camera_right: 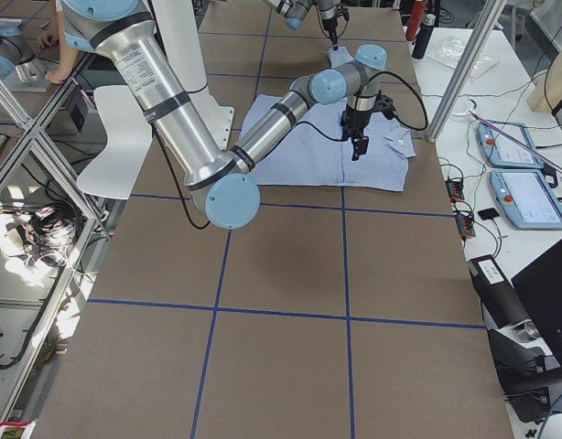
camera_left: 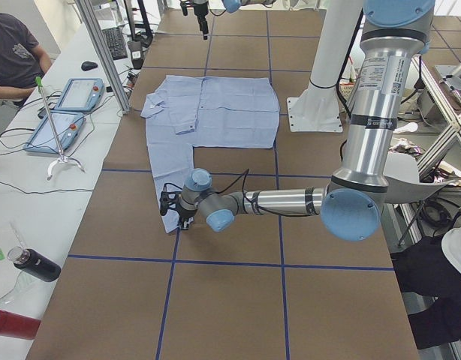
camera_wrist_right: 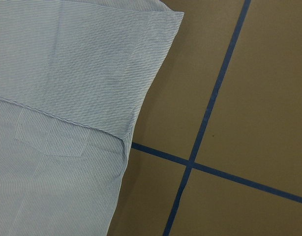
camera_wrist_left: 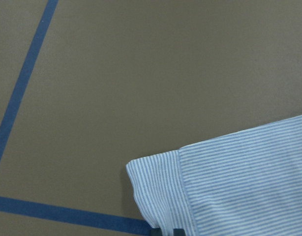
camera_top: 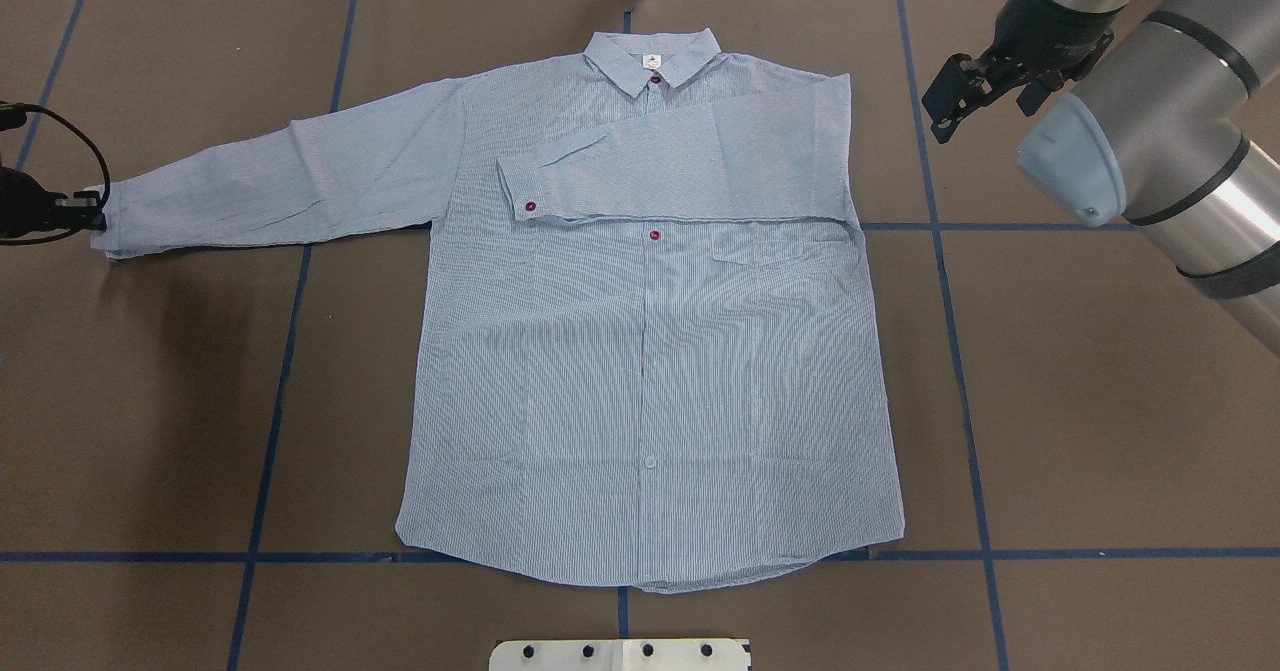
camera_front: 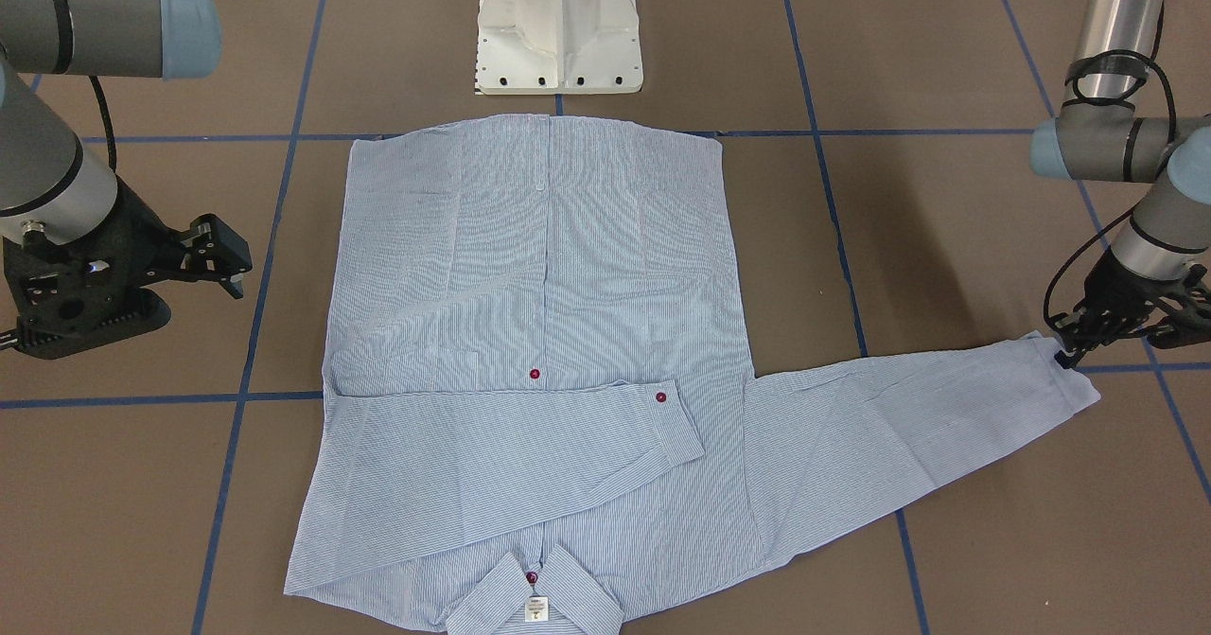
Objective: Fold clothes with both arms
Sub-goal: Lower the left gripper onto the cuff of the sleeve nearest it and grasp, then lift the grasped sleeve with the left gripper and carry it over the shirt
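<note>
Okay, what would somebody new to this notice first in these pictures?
A blue-and-white striped shirt lies flat in the middle of the table, one sleeve already folded across the chest. The other sleeve stretches out sideways with the left gripper right at its cuff, while the right gripper hangs off the shirt's opposite side.

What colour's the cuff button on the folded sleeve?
Dark red round cuff button on the blue-and-white striped shirt; clearest in the front-facing view.

Brown table point(camera_top: 1100, 401) under a grid of blue tape lines point(camera_top: 1100, 555), white side bench point(camera_left: 20, 202) with two teach pendants point(camera_left: 56, 129), aluminium posts point(camera_left: 103, 52).
</note>
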### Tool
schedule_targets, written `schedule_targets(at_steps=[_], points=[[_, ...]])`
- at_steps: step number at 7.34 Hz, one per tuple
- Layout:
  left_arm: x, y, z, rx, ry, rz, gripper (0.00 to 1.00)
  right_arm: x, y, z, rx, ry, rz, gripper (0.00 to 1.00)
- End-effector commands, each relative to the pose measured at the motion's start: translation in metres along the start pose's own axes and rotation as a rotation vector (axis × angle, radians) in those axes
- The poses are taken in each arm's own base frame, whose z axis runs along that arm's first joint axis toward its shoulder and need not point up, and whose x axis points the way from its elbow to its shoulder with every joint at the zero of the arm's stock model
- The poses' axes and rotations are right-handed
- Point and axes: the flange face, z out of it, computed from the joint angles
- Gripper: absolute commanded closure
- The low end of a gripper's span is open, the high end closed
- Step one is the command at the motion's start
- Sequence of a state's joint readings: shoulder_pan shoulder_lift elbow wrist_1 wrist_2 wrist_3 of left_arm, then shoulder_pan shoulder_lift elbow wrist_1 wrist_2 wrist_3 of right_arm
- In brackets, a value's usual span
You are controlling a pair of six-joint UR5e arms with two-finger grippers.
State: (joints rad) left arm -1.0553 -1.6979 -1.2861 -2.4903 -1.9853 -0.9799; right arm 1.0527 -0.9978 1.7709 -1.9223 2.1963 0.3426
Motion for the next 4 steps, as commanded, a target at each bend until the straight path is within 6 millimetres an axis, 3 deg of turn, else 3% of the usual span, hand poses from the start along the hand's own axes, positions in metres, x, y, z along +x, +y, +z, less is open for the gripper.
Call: schedule_targets(at_steps=[1,2,3,4], points=[[0.020,-0.003,-0.025,0.011,0.037,0.013,1.00,0.012,-0.001,-0.012,0.008,-0.018,0.022,0.00],[0.033,-0.007,-0.037,0.015,0.043,0.014,1.00,0.023,0.002,-0.020,0.005,-0.041,0.048,0.00],[0.061,-0.015,-0.053,0.009,0.039,0.012,1.00,0.035,0.007,-0.021,0.002,-0.042,0.068,0.00],[0.093,-0.020,-0.084,0.021,0.056,0.006,1.00,0.036,0.019,-0.026,-0.001,-0.039,0.073,0.00]])
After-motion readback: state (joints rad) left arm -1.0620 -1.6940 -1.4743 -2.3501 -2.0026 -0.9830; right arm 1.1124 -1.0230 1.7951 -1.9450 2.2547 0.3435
